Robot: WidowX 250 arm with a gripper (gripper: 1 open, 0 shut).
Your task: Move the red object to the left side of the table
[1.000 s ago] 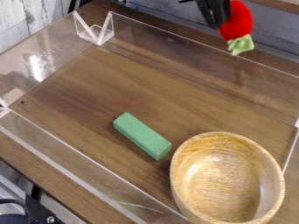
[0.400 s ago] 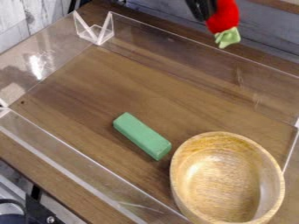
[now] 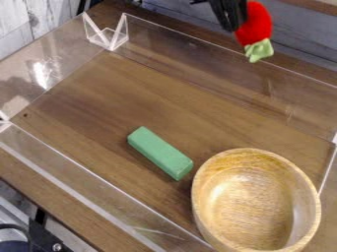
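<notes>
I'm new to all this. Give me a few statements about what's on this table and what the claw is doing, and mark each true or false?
1. The gripper holds the red strawberry toy up off the table. True.
2. The wooden bowl has the green block inside it. False: the green block lies on the tabletop beside the bowl, which is empty.
3. The strawberry toy's green leafy end points downward. True.
4. The bowl is upside down. False: it sits upright, opening upward.
</notes>
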